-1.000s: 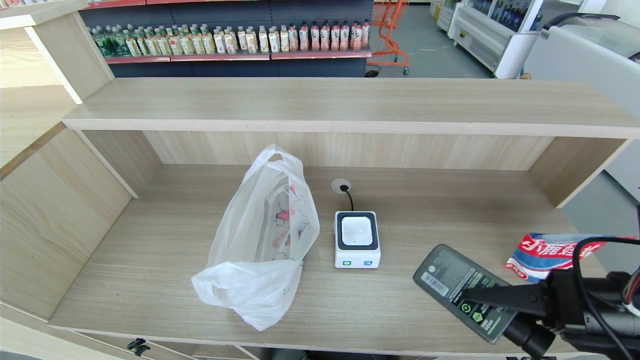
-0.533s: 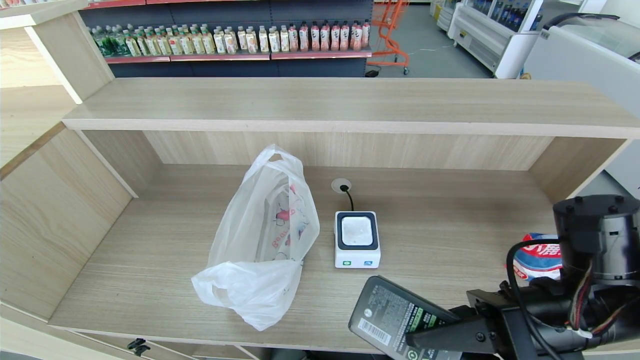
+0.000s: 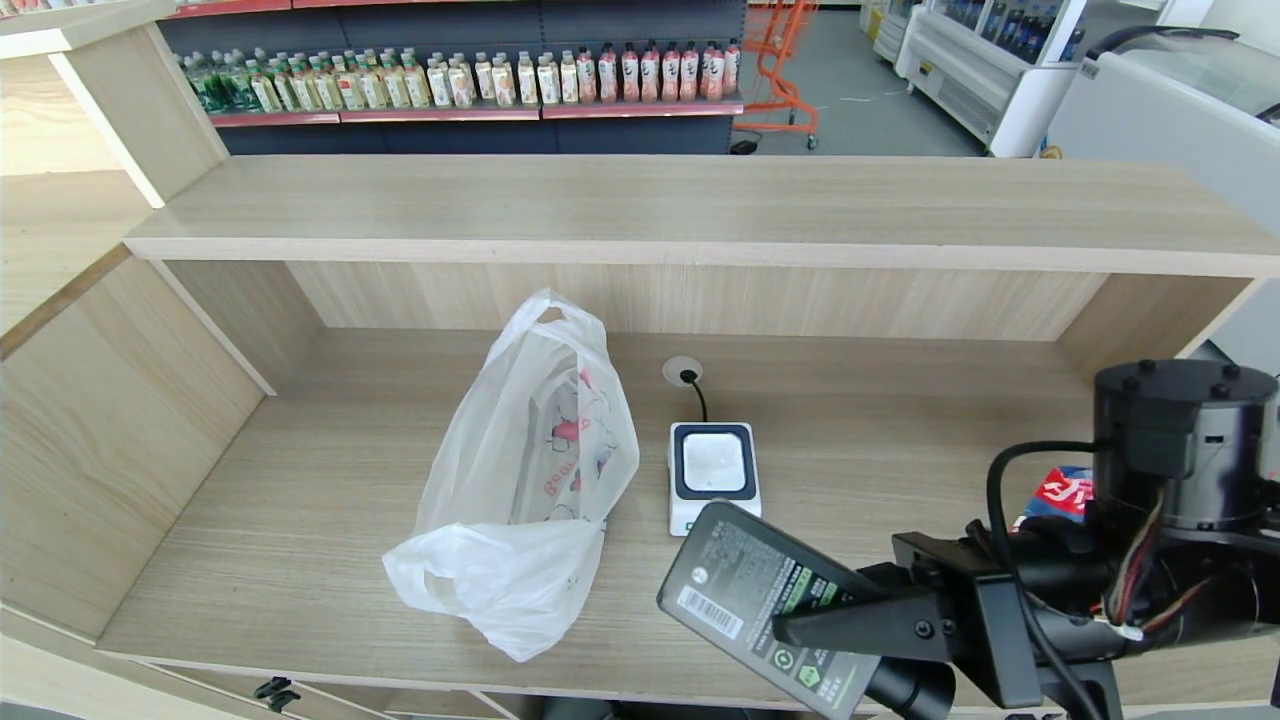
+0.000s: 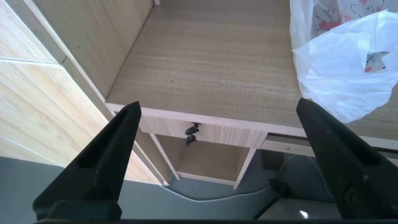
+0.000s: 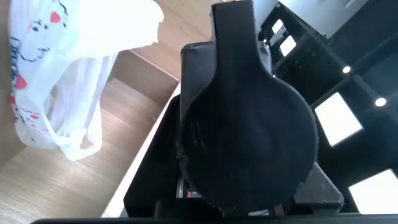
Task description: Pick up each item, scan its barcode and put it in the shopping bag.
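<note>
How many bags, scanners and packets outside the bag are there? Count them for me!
shopping bag: 1
scanner: 1
packets: 2, the dark packet and the red-and-blue packet
Total: 4

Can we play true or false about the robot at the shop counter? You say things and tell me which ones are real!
1. The right gripper holds a dark packet with its barcode facing up. True.
2. The shopping bag stands on the robot's right of the scanner. False: it stands on the scanner's left.
3. The left gripper is holding a bottle. False: it is open and empty, beyond the counter's front edge.
4. A red and blue packet lies on the counter behind the right arm. True.
</note>
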You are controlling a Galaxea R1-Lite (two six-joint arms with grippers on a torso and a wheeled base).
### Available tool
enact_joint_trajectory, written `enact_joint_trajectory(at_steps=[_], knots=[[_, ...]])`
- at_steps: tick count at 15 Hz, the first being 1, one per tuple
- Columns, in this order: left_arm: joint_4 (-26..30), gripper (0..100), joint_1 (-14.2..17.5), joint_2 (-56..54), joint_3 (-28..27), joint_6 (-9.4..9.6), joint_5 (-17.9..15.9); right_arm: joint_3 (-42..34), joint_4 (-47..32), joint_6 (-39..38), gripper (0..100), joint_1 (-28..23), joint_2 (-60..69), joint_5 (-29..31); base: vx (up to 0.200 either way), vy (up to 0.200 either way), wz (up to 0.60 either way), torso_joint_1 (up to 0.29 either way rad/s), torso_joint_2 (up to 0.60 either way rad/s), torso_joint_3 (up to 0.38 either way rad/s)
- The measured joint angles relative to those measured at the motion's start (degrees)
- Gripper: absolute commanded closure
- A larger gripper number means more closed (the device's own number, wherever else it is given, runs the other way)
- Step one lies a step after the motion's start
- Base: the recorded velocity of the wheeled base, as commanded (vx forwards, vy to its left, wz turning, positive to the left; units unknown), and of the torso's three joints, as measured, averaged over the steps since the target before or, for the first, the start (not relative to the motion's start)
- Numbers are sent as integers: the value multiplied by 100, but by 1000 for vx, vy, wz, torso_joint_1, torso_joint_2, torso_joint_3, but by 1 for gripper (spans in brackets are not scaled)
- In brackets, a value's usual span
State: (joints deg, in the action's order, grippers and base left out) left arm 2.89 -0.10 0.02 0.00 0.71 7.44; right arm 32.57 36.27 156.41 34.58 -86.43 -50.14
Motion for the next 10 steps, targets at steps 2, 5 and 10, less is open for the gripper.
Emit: enact_joint_trajectory(at_steps=[2, 5, 10], knots=[[0, 0, 0, 0, 0, 0, 0, 13, 224, -4, 100, -5, 2, 0, 0, 0, 0, 0, 0, 0], [0, 0, 0, 0, 0, 0, 2, 15, 317, 0, 100, -20, 5, 5, 0, 0, 0, 0, 0, 0], [1, 0, 0, 0, 0, 0, 0, -2, 317, -4, 100, -35, 38, 6, 0, 0, 0, 0, 0, 0]])
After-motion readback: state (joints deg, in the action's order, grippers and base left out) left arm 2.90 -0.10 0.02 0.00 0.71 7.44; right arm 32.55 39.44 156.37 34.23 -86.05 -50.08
